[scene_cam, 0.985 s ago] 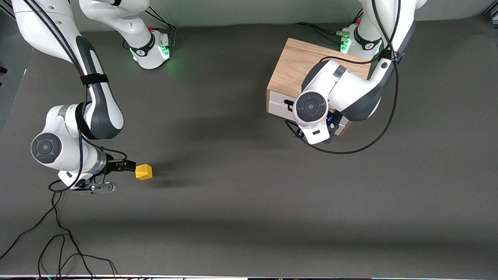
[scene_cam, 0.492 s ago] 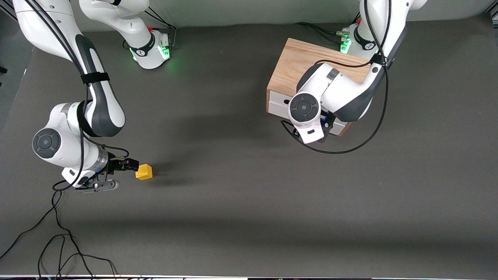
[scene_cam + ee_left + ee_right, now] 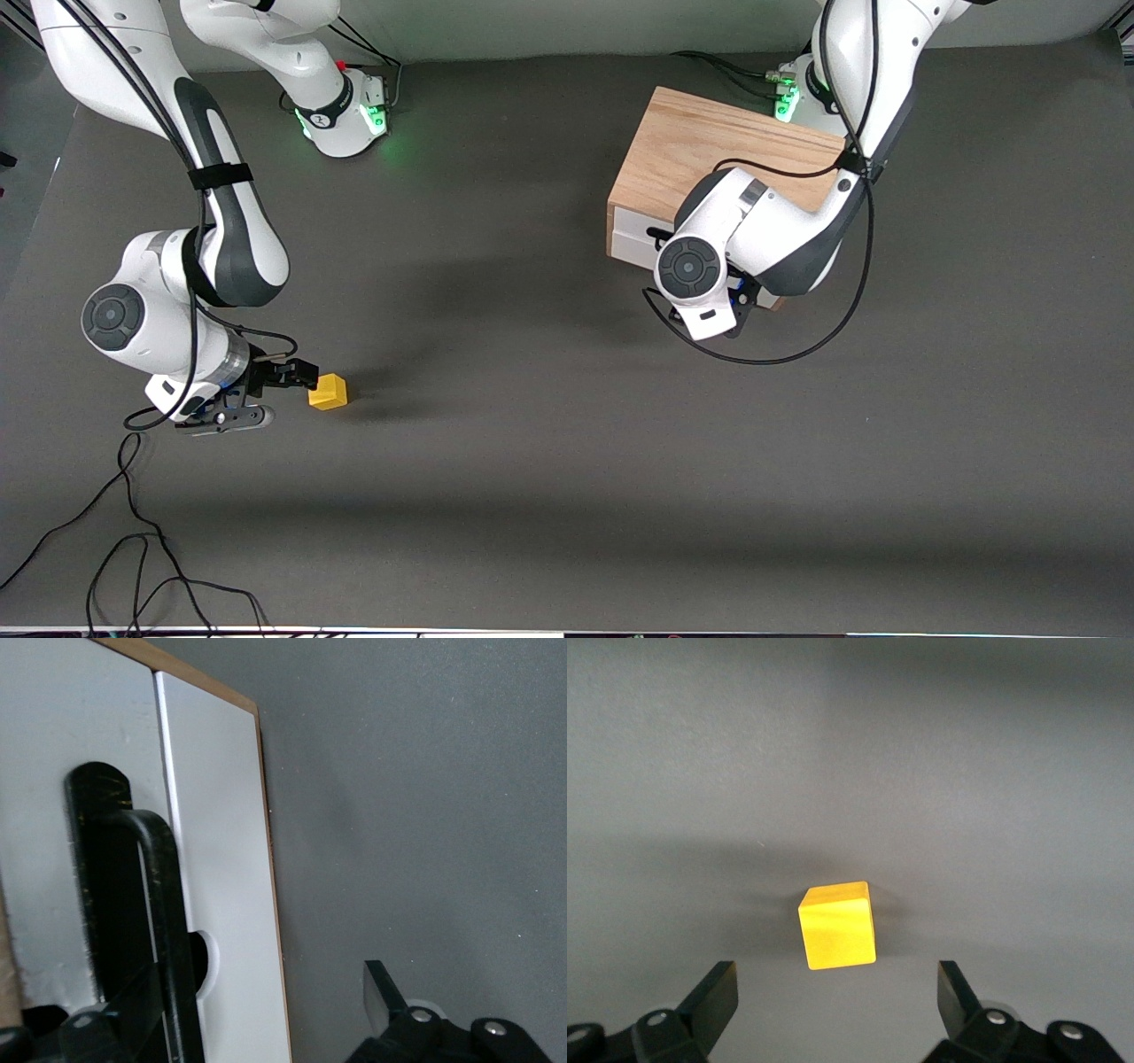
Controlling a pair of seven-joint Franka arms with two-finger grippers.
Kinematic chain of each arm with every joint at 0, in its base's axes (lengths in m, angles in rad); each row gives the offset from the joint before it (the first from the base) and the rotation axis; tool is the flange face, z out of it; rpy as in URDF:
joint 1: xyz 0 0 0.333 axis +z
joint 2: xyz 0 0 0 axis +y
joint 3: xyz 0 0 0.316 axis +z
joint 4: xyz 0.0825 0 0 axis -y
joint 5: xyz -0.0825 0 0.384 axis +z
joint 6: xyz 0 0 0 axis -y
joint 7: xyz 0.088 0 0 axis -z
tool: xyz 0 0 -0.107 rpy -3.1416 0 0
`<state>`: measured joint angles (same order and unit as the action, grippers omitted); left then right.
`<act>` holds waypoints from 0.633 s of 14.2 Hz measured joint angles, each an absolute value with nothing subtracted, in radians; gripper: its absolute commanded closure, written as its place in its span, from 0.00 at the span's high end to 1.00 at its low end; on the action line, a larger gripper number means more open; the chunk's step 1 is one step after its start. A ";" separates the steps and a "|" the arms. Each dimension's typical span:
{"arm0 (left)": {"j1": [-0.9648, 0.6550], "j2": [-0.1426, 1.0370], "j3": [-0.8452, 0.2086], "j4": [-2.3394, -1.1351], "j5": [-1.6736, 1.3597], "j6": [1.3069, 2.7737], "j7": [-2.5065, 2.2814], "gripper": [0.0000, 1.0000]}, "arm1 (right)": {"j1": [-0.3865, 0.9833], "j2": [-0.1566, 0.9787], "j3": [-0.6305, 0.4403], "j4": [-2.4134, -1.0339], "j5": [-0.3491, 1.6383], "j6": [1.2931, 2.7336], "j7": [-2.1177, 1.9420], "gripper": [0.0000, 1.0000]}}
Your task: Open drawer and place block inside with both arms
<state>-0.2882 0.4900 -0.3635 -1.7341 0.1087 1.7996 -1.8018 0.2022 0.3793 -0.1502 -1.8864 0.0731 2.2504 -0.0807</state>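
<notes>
The yellow block (image 3: 328, 391) sits on the dark table toward the right arm's end. My right gripper (image 3: 273, 396) is above the table near it, open and empty. In the right wrist view the block (image 3: 837, 926) lies just ahead of the open right gripper (image 3: 837, 988), not between the fingers. The light-wood cabinet (image 3: 709, 142) stands toward the left arm's end. Its white drawer front (image 3: 631, 239) looks shut. My left gripper (image 3: 266, 992) is open at the drawer front (image 3: 221, 859), with the black bar handle (image 3: 164, 904) beside one finger. In the front view the left wrist partly hides it.
Loose black cables (image 3: 133, 532) lie on the table near the front camera at the right arm's end. A cable loop (image 3: 797, 346) hangs from the left arm in front of the cabinet. The green-lit bases (image 3: 350, 111) (image 3: 797, 89) stand along the back edge.
The left wrist has moved lower. The right wrist has shifted slightly, its gripper still near the block. The block has not moved.
</notes>
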 measured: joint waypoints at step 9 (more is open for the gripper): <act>-0.289 0.493 -0.367 -1.733 0.138 1.822 -1.802 1.00 | 0.203 0.390 -0.149 -2.062 0.074 2.501 -0.081 1.00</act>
<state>-0.2889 0.4933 -0.3667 -1.7326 0.1379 1.8220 -1.8017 0.2026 0.3897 -0.1487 -2.0622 0.0736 2.5011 -0.0812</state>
